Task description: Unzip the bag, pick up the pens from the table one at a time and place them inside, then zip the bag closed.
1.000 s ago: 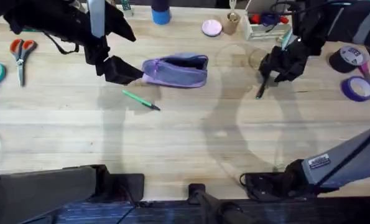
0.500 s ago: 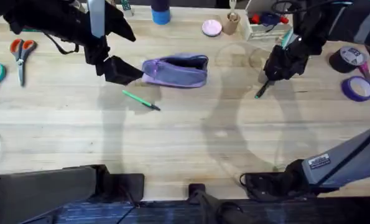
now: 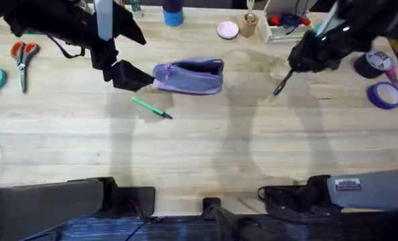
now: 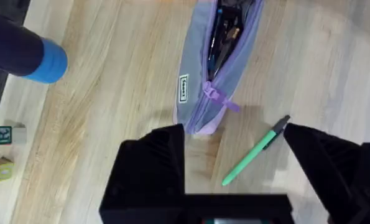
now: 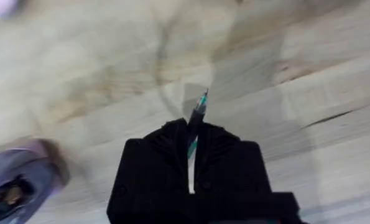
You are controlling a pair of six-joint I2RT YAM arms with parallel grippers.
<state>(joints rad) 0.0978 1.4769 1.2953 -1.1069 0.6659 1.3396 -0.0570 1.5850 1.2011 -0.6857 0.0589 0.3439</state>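
Two pens remain outside the bag (image 3: 189, 76), so the step in hand appears to be the loading of the first pen. The right gripper (image 3: 299, 67), raised over the far right of the table (image 3: 205, 147), has its black fingers closed on the dark pen (image 3: 281, 84), which slants down out of the grip with its tip toward the wood; the right wrist view shows the slim barrel (image 5: 197, 121) pinched in the narrow slot between the fingers. The left gripper (image 4: 234, 155) has its fingers spread wide and holds nothing; it hovers high near the left end of the pouch, beside the lilac zipper pull (image 4: 217, 96). The bag is a soft oblong of lavender woven fabric lying on its side at the far centre of the table, its zipper already drawn open so that a dark interior with contents shows (image 4: 225, 31). The green pen (image 3: 152, 108) is a thin, smooth rod with a dark tip, lying flat on the pale, grained planks just in front of the pouch's left end. The next move likely calls for carrying the held pen across to the pouch and aligning its length with the narrow slit, a limp mouth that may need holding open.
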